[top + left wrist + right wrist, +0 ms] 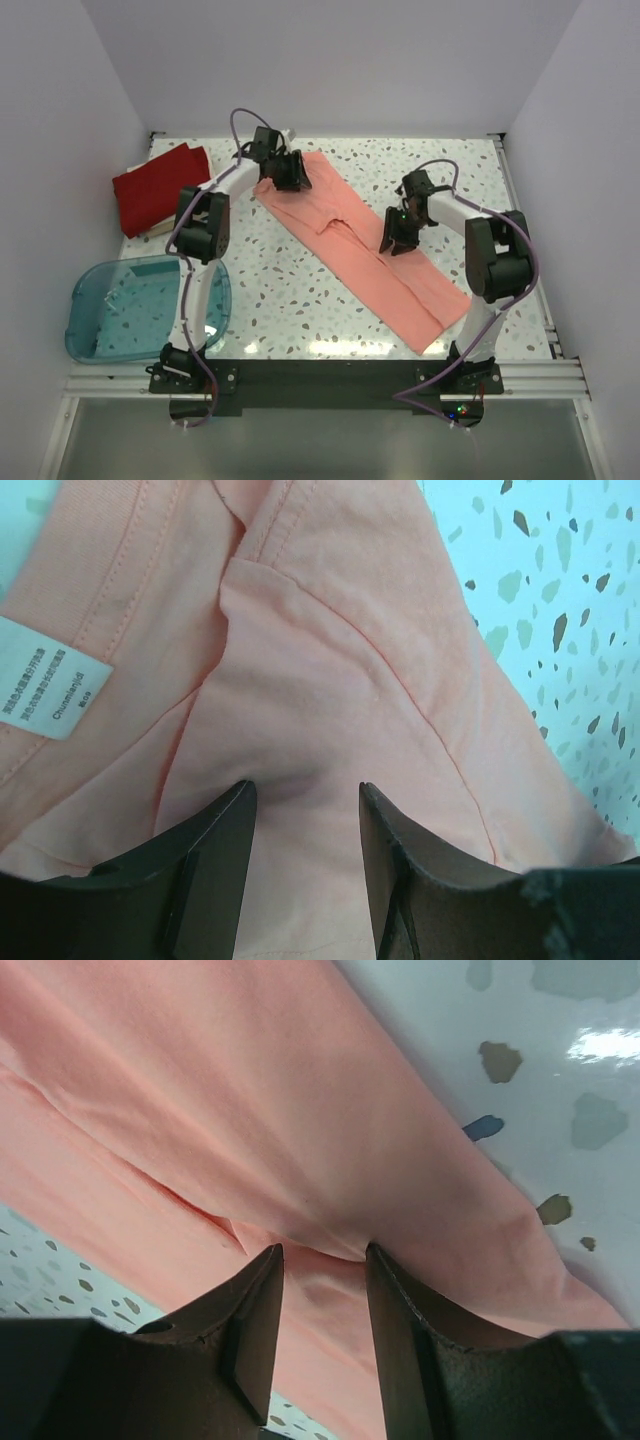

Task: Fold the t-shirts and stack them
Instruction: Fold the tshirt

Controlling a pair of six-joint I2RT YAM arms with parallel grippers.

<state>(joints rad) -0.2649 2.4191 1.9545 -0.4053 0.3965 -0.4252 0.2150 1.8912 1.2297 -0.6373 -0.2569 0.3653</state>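
The salmon-pink t-shirt (352,238) lies folded into a long strip, running diagonally from the back left to the front right of the table. My left gripper (287,172) is down on its back-left end. In the left wrist view the jaws stand apart with flat pink cloth (330,660) between them, near a white label (52,678). My right gripper (397,238) is down on the strip's right edge, its jaws apart astride a fold of the cloth (250,1110). The deep red t-shirt (158,186) lies folded at the far left, with a cream edge (153,233) under it.
A translucent blue plastic tub (140,305) stands at the front left beside the left arm. White walls close the table on three sides. The speckled tabletop (290,290) shows between the tub and the pink strip.
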